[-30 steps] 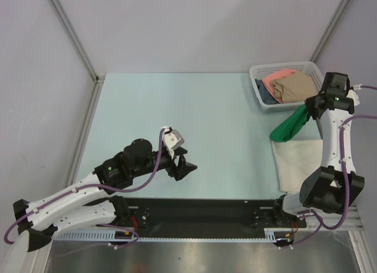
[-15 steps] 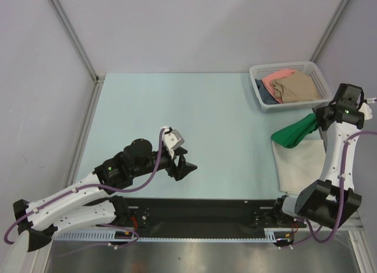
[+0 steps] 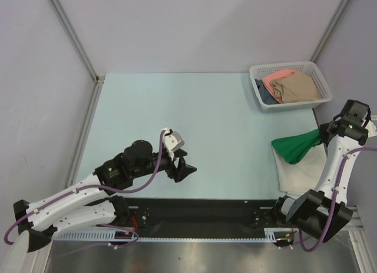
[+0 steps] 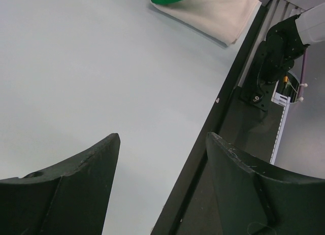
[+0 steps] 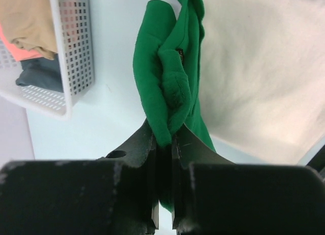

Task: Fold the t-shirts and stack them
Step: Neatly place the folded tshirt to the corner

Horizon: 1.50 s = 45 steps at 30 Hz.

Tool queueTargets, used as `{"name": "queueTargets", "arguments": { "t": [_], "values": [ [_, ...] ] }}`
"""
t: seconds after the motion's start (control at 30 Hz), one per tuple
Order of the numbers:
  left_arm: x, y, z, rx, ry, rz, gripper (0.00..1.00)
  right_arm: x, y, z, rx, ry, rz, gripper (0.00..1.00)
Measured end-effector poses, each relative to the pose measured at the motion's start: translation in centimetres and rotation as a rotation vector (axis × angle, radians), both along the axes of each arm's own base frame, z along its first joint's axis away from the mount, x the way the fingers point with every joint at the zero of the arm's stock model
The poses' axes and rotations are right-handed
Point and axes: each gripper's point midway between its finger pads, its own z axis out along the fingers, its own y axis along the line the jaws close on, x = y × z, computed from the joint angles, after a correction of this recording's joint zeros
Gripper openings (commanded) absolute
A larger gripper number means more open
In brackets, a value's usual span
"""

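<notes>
Right arm upright at right edge, right gripper (image 5: 163, 141) clamped on the green t-shirt (image 3: 296, 148) trailing over the flat cream t-shirt (image 3: 294, 170); left arm stretched low near centre, left gripper (image 3: 187, 167) wide, empty.

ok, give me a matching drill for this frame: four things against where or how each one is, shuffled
1. green t-shirt
2. cream-white t-shirt
3. tan t-shirt
4. left gripper

A. in the white mesh basket
B. open, holding nothing, above bare table
C. pinched in the right gripper
D. spread flat on the table by the right arm's base

Pairs: 1-C, 2-D, 3-A, 4-B
</notes>
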Motion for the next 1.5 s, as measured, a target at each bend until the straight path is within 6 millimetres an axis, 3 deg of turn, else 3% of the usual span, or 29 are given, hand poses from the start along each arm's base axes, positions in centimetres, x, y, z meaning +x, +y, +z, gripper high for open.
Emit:
{"name": "queueTargets", "arguments": {
  "t": [0.4,0.57,0.63,0.7,0.83,0.9,0.97,1.0,1.17,1.27,1.4,1.5],
  "values": [
    [-0.4,0.2,0.2,-0.012,-0.003,-0.011,0.75,-3.2,-0.2,-4.3,0.026,0.098,-0.019,0.00],
    [-0.5,0.4,0.3,-0.015,-0.006,-0.011,0.75,-4.6,-0.3,-6.3,0.026,0.155,-0.027,0.11],
    [-0.5,0.4,0.3,-0.015,-0.005,-0.011,0.75,-5.2,-0.4,-7.1,0.023,0.176,-0.036,0.24],
    [-0.5,0.4,0.3,-0.015,-0.005,-0.011,0.75,-6.1,-0.6,-8.1,0.023,0.215,-0.048,0.56],
    [-0.5,0.4,0.3,-0.016,-0.004,-0.010,0.75,-9.9,-2.0,-10.1,0.045,0.316,-0.131,0.68],
    [-0.6,0.5,0.2,-0.019,0.000,-0.007,0.75,-12.0,-2.8,-10.0,0.052,0.341,-0.200,0.76],
    [-0.6,0.7,0.1,-0.021,0.004,-0.003,0.75,-12.8,-3.0,-9.3,0.046,0.352,-0.219,0.80],
    [-0.6,0.8,0.1,-0.021,0.010,0.001,0.75,-12.7,-3.0,-8.7,0.037,0.354,-0.209,0.86],
    [-0.5,1.2,-0.2,-0.016,0.027,0.015,0.75,-11.3,-3.2,-5.7,-0.065,0.361,-0.125,0.89],
    [-0.5,1.3,-0.3,-0.017,0.042,0.024,0.75,-9.9,-2.3,-4.5,-0.121,0.369,-0.038,0.91],
    [-0.3,1.8,-0.3,-0.022,0.065,0.066,0.76,-6.1,0.6,-2.7,-0.177,0.305,0.137,0.91],
    [-0.2,2.6,-0.3,-0.037,0.097,0.119,0.77,-3.0,4.5,-1.8,-0.195,0.230,0.299,0.91]
  ]
}}
